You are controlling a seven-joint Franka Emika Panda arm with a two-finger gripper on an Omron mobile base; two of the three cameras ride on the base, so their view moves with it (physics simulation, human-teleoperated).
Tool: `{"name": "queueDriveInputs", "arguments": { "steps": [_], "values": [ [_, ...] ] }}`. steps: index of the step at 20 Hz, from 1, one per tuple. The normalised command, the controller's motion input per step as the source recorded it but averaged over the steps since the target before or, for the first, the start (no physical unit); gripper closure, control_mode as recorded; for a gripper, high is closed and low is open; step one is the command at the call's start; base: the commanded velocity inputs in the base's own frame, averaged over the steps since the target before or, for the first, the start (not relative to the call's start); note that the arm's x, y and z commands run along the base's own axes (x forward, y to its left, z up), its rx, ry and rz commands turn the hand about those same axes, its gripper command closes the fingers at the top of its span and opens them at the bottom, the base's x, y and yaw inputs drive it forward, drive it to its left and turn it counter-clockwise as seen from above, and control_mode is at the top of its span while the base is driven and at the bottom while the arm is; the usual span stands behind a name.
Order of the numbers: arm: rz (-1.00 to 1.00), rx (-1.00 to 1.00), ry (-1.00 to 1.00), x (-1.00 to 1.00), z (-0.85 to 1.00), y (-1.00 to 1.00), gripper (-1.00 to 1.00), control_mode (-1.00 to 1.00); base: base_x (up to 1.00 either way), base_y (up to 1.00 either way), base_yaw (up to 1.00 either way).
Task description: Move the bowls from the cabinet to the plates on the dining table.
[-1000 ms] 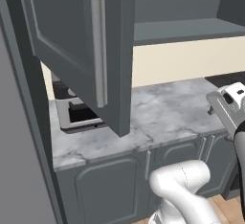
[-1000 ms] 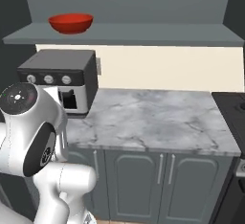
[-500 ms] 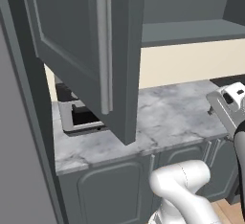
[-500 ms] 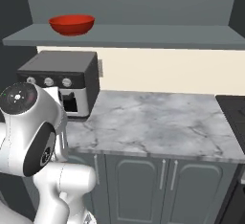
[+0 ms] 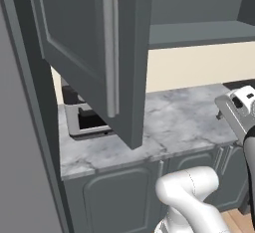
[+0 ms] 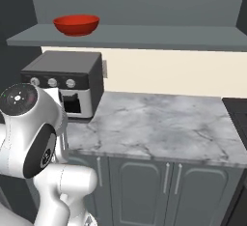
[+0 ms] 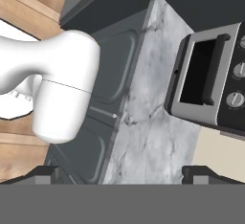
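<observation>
Presently, end effector [image 7: 122,174]: fingers spread wide, holding nothing, bottom of the hand view.
Red bowl [image 6: 76,24]: upper left of the right base view, on the cabinet shelf [image 6: 144,36], well apart from the end effector.
Toaster oven [image 6: 67,87]: on the worktop [image 6: 159,126] beneath the bowl.

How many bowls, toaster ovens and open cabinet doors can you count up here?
Red bowl on the cabinet shelf: 1
Toaster oven on the marble counter: 1
Open cabinet door with a silver bar handle: 1
Total: 3
</observation>
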Motion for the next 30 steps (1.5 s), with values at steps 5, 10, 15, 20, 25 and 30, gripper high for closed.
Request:
{"name": "queueDriveInputs", "arguments": {
  "steps": [5,10,15,20,25,30],
  "values": [
    [0.00,0.00,0.00,0.00,0.00,0.00,-1.00,1.00,0.25,0.10,0.06],
    [0.00,0.00,0.00,0.00,0.00,0.00,-1.00,1.00,0.29,0.02,0.01],
    [0.00,0.00,0.00,0.00,0.00,0.00,-1.00,1.00,0.07,0.00,0.00],
    [0.00,0.00,0.00,0.00,0.00,0.00,-1.00,-1.00,0.00,0.00,0.00],
    [0.06,0.00,-0.05,0.00,0.11,0.05,-1.00,-1.00,0.00,0.00,0.00],
    [0.06,0.00,-0.08,0.00,0.38,0.12,-1.00,-1.00,0.00,0.00,0.00]
  ]
}}
